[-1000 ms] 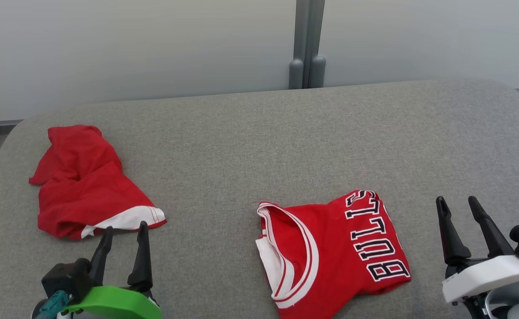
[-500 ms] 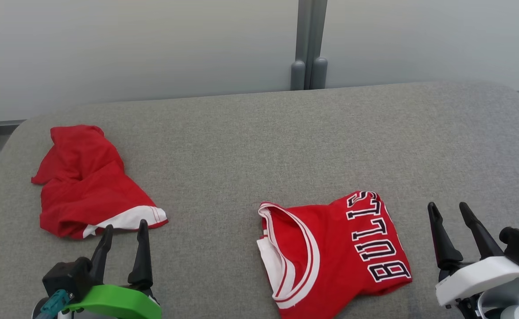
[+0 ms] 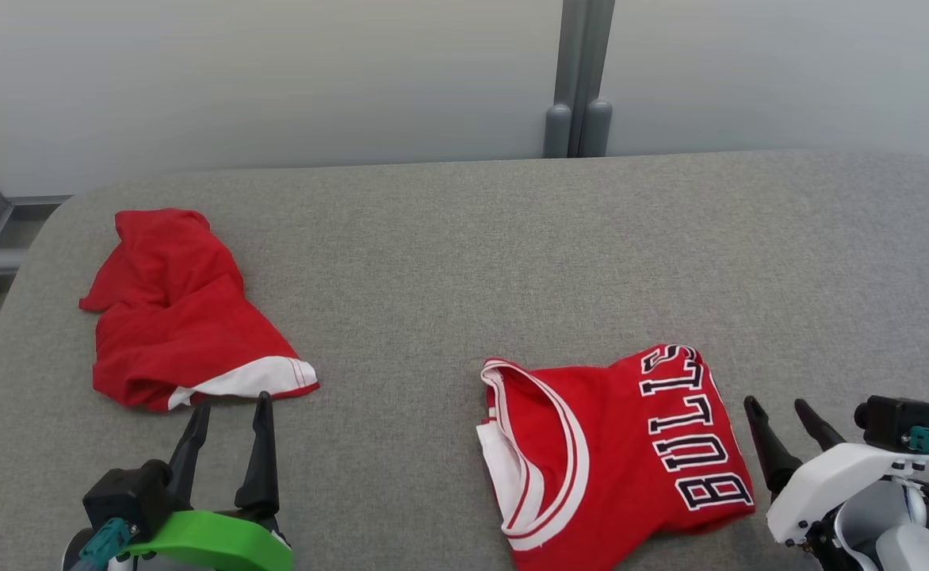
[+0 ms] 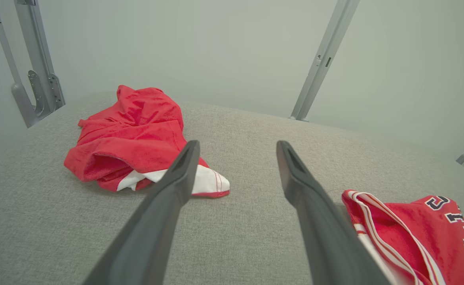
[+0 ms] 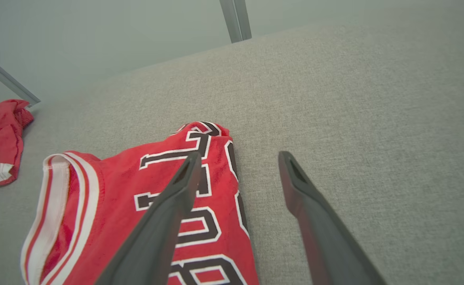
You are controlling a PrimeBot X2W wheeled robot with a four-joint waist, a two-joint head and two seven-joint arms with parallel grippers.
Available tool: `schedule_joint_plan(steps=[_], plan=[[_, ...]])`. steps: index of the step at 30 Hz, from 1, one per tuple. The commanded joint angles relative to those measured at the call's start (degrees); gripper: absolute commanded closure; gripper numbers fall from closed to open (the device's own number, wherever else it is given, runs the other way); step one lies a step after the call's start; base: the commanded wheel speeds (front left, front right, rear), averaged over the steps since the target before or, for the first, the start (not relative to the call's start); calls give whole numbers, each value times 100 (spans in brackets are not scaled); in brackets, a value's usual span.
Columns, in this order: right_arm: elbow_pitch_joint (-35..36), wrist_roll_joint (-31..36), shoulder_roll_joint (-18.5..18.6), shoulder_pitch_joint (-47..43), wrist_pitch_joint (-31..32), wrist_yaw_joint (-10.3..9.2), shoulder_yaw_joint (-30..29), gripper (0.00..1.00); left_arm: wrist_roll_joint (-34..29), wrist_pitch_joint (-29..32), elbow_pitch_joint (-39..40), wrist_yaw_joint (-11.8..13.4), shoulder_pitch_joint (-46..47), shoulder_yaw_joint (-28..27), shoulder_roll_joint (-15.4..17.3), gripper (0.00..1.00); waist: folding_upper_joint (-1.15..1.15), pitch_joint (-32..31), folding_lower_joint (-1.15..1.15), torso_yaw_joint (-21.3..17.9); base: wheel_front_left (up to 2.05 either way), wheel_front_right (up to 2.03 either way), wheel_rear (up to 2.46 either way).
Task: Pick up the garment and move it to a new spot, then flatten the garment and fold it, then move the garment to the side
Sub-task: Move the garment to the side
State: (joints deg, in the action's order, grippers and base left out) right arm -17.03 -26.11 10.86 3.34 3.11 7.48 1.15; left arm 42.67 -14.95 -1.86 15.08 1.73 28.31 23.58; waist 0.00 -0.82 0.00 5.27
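Folded red jersey point(image 3: 615, 452) at grey table point(image 3: 464, 262) front edge, crumpled red garment point(image 3: 179, 317) toward left edge, left gripper point(image 3: 231, 404) and right gripper point(image 3: 775, 404) spread apart, holding nothing.

Folded red jersey point(image 3: 615, 432): "BULLS" in black block capitals with white outline, reading sideways in the head view. The right wrist view shows part of that lettering. The left wrist view shows edge letters, possibly "S" and "L".

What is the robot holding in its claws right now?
Nothing. The left gripper and right gripper are both open and empty; the Bulls jersey and crumpled red garment lie on the table.
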Motion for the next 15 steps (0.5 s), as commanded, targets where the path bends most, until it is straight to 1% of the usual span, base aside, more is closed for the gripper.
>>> schedule_joint_plan(steps=[1,5,8,10,15], plan=[[-161,-63,42,78,43,1,47,0,-44,-9,2,-7,-4,0,36,0,0,7,0,36,0,0,0],[-600,-323,45,308,90,2,154,0,-29,6,10,10,17,5,41,0,0,24,0,83,0,0,0],[-772,-502,22,410,102,2,229,0,-21,22,12,12,24,15,38,0,0,32,0,101,0,0,0],[-944,-806,-26,506,178,2,275,0,-10,42,13,8,38,26,35,0,0,41,0,117,0,0,0],[-1360,-1100,91,755,225,2,459,0,9,63,12,-3,72,28,65,0,0,61,0,166,0,0,0]])
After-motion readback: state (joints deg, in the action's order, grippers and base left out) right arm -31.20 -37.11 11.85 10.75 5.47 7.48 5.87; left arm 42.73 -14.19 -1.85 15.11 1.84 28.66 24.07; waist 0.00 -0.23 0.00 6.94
